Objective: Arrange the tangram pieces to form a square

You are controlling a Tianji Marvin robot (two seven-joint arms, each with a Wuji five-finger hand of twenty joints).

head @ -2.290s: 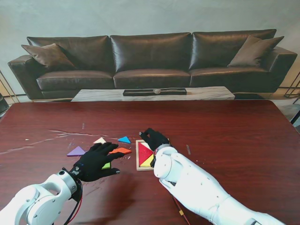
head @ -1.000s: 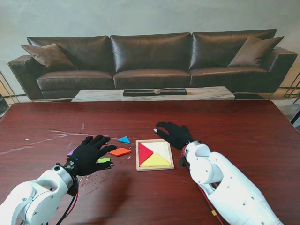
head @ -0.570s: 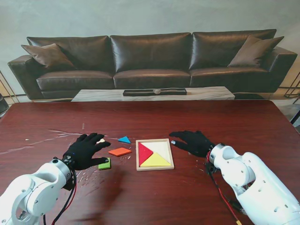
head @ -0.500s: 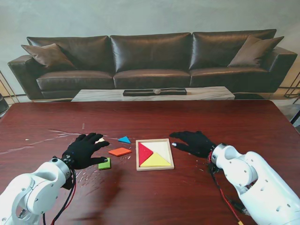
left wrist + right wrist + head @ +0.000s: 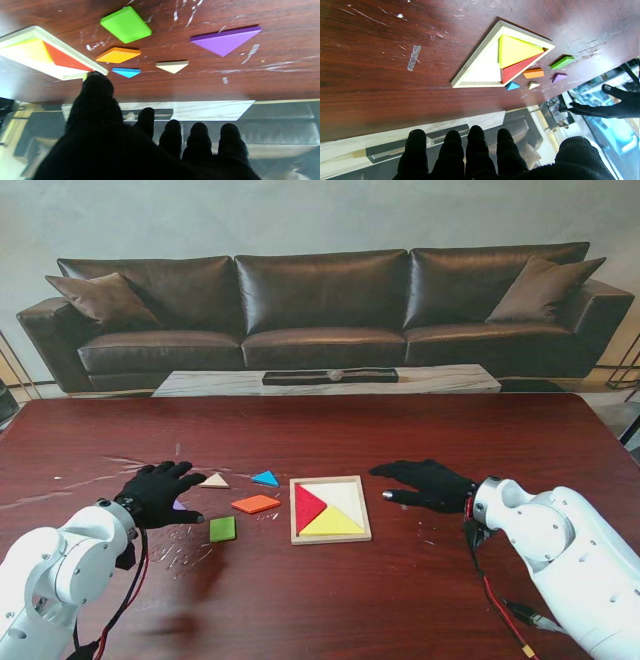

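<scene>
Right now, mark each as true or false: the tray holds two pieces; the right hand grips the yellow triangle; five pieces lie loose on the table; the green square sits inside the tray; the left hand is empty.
1. The tray holds two pieces. True: the red triangle and the yellow triangle.
2. The right hand grips the yellow triangle. False: it is open and empty, right of the tray.
3. Five pieces lie loose. True.
4. The green square sits in the tray. False: it lies on the table, left of the tray.
5. The left hand is empty. True.
</scene>
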